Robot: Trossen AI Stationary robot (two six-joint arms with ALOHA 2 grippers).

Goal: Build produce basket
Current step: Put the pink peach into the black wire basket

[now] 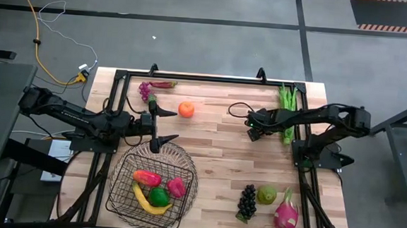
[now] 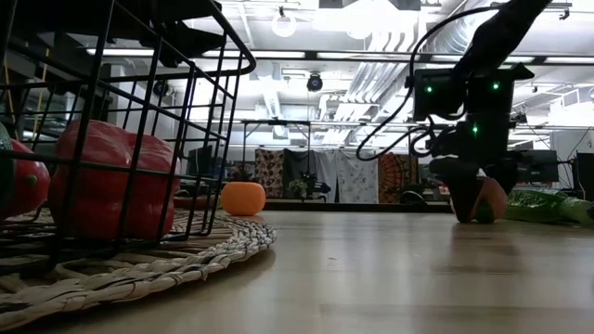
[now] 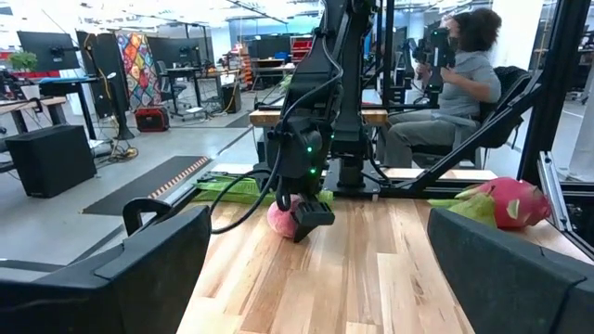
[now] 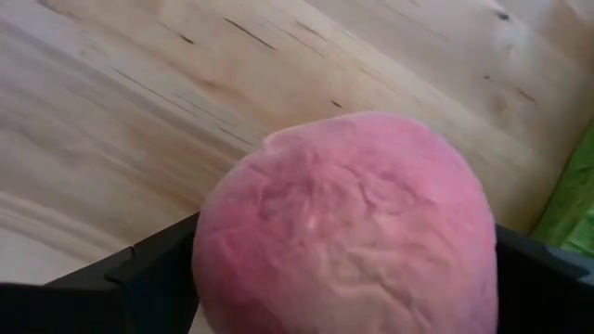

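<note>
Between gripper [image 4: 343,278] fingers, round fuzzy peach [image 4: 345,223]

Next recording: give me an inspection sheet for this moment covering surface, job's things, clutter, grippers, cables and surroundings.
Surface: wooden table, with a woven mat under the basket.
Job's things: basket near the front left, holding a mango, banana, lime and a pink fruit. Loose: orange, purple grapes, leafy green stalks, dark grapes, pear, dragon fruit, peach.
Clutter: nothing seen.
Grippers: right gripper open, fingers either side of the peach on the table; left gripper open, empty, just behind the basket's rim.
Cables: yellow cable and white cable on the floor.
Surroundings: seated person beyond the table.
</note>
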